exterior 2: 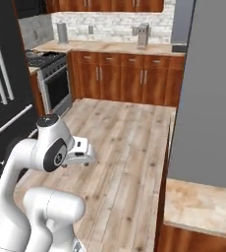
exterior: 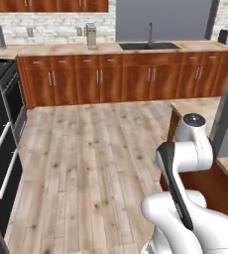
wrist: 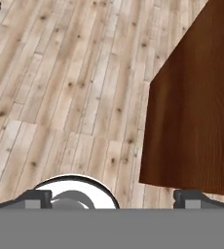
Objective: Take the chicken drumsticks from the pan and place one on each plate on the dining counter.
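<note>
Hanging folded above the plank floor (exterior: 86, 163), the white arm carries its end effector (wrist: 113, 198) with jaws spread wide and nothing between them; the hand view shows both dark fingertips (wrist: 35, 198) far apart over bare boards, which suits an arm tucked in for travel rather than reaching for anything. Beside it stands the dining counter (exterior 2: 198, 206), its beige marbled stone top smooth and flat over a reddish-brown wood panel (wrist: 196, 112) with a sharp vertical corner; no plate can be seen on the stretch of table that shows. At the far left of the room sits the stove (exterior 2: 45, 60), dark grates over a steel oven front; something small rests near its back edge, too blurred to call the pan, and no drumsticks can be made out. Judging from this, the task is barely begun: the base probably needs to face the stove first. Warm wooden cabinets (exterior: 121, 77) with slim metal handles line the back wall under a pale counter.
</note>
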You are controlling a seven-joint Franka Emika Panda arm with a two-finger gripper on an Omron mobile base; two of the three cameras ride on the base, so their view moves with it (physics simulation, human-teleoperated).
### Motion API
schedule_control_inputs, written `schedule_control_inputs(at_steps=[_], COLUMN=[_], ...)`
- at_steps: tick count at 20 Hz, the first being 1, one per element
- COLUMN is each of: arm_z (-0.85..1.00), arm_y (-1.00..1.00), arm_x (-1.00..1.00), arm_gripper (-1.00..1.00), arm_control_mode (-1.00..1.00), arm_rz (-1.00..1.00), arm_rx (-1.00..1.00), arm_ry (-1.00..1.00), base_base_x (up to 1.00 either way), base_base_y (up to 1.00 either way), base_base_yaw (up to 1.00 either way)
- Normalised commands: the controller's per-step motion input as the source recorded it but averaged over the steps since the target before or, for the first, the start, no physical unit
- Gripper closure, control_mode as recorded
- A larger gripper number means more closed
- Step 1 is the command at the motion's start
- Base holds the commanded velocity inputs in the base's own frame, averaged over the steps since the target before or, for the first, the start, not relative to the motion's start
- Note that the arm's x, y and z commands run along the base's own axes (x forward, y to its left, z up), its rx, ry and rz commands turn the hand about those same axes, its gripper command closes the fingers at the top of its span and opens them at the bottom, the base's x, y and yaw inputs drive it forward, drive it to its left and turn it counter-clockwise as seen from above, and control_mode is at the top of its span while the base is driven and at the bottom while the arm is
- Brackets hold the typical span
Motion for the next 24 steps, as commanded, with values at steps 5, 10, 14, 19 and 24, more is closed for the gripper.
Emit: schedule_control_inputs(at_steps=[5,10,14,19,24], arm_z=[0.0,0.0,0.0,0.0,0.0], arm_y=[0.0,0.0,0.0,0.0,0.0], arm_x=[0.0,0.0,0.0,0.0,0.0], arm_gripper=[-1.0,-1.0,-1.0,-1.0,-1.0], arm_control_mode=[1.0,1.0,1.0,1.0,1.0], arm_rz=[0.0,0.0,0.0,0.0,0.0], arm_rx=[0.0,0.0,0.0,0.0,0.0], arm_ry=[0.0,0.0,0.0,0.0,0.0], base_base_x=[1.0,1.0,1.0,1.0,1.0], base_base_y=[0.72,0.37,0.08,0.05,0.22], base_base_yaw=[-0.2,-0.01,0.05,0.1,0.18])
